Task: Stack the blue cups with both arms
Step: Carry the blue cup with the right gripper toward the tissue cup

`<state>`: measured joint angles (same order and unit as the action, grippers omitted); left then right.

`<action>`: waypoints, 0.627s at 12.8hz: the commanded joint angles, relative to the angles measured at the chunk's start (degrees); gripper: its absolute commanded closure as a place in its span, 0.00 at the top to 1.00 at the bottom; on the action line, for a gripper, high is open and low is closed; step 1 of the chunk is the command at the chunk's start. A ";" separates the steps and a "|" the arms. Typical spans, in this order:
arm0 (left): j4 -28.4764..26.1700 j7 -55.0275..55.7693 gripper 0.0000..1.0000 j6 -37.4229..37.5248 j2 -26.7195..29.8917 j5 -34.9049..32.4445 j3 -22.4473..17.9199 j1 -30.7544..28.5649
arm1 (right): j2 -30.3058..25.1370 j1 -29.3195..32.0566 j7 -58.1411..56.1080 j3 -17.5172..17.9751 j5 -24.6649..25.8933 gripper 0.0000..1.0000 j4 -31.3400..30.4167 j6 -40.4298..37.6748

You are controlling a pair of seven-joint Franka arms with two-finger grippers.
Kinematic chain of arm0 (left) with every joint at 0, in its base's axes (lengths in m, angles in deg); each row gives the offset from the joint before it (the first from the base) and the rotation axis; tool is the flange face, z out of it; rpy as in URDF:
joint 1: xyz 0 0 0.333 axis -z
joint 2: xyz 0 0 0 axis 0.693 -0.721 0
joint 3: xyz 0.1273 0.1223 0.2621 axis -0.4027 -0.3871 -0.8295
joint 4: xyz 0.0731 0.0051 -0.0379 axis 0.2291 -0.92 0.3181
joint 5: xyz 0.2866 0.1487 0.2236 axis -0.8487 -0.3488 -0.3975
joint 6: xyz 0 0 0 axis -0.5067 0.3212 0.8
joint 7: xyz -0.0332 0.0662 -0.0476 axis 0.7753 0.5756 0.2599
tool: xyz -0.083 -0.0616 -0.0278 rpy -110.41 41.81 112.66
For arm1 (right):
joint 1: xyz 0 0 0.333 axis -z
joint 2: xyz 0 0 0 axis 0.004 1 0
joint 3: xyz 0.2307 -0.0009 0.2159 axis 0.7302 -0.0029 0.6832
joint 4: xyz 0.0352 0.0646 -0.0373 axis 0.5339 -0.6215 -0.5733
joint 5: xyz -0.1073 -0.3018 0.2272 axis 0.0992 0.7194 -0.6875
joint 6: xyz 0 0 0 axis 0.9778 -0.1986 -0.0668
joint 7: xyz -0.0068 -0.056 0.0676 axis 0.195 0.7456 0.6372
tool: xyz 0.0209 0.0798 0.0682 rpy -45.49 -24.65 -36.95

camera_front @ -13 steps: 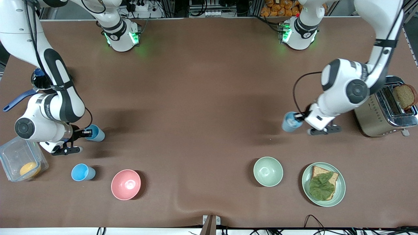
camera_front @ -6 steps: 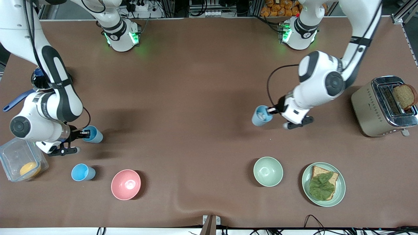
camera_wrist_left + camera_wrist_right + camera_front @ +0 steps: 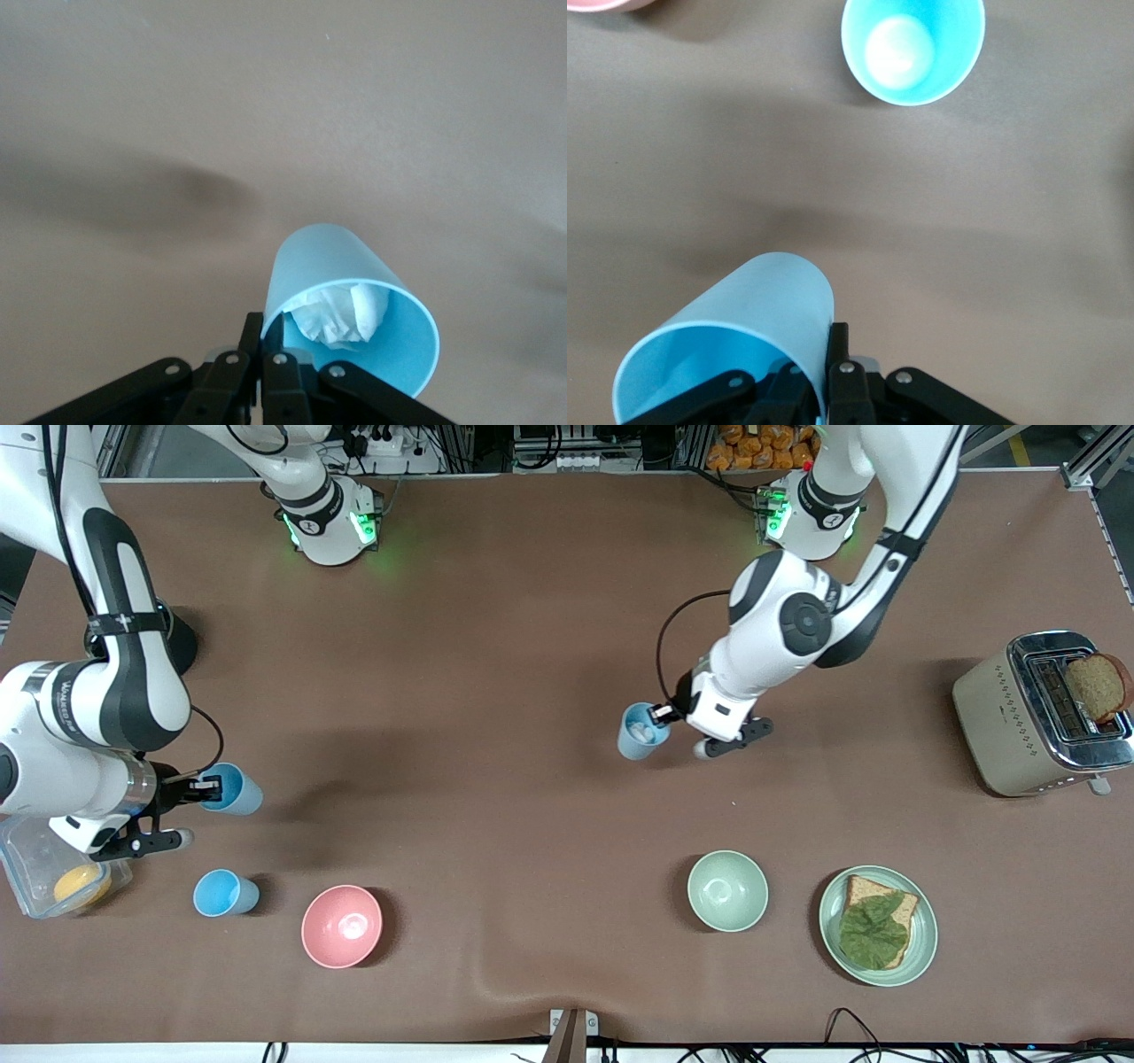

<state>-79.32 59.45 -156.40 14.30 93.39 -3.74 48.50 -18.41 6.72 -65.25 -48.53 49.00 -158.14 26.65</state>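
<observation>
The left gripper [image 3: 656, 716] pinches the rim of a grey-blue cup [image 3: 640, 732] holding crumpled tissue [image 3: 341, 312], mouth up, over mid-table. The right gripper [image 3: 205, 787] clamps a sky-blue cup [image 3: 232, 789], upright, near the right arm's end; another sky-blue cup [image 3: 224, 892] stands toward the front edge.

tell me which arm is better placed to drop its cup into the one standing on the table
Right. The right gripper holds a cup high up behind the standing cup, which shows in its wrist view. The left gripper, with the tissue cup, is over mid-table.

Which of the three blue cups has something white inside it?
The blue cup held by the left gripper over the table's middle: crumpled white material sits inside. The right gripper's cup and the standing cup look empty.
</observation>
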 commanded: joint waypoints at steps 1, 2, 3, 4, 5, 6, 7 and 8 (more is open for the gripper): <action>1.39 6.47 0.00 -3.64 -3.36 -4.67 -0.39 2.47 | -0.19 -0.01 0.06 1.62 -1.00 0.00 0.55 -0.64; 1.39 9.63 0.00 -5.39 -4.59 -7.30 -0.48 3.79 | -0.54 -0.01 0.32 2.50 -2.92 0.00 0.81 -0.64; 1.74 12.96 0.00 -6.72 -6.08 -10.20 -0.48 4.84 | -0.63 -0.18 1.81 2.68 -6.42 0.00 1.16 -0.73; 2.61 16.39 0.00 -7.08 -7.40 -13.28 -0.48 5.46 | -0.63 -1.23 3.65 2.77 -8.98 0.00 1.16 -0.73; 3.58 20.08 0.00 -7.08 -8.54 -16.87 -0.48 6.17 | -0.98 -3.15 6.28 2.69 -9.61 0.00 1.16 -0.73; 4.11 23.34 0.00 -7.08 -9.60 -20.30 -0.48 6.78 | -1.77 -4.91 10.22 2.69 -9.62 0.00 1.07 -1.51; 4.72 26.59 0.00 -7.08 -10.74 -23.82 -0.48 6.96 | -2.65 -6.76 14.61 2.69 -9.62 0.00 1.16 -3.61; 5.60 29.58 0.00 -7.08 -12.06 -26.72 -0.48 7.23 | -3.96 -8.60 18.92 2.60 -9.53 0.00 1.16 -4.50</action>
<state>-76.46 84.01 -163.16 5.09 71.66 -3.84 54.96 -19.22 1.17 -53.23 -45.59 40.16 -156.54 24.56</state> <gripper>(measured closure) 0.974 0.960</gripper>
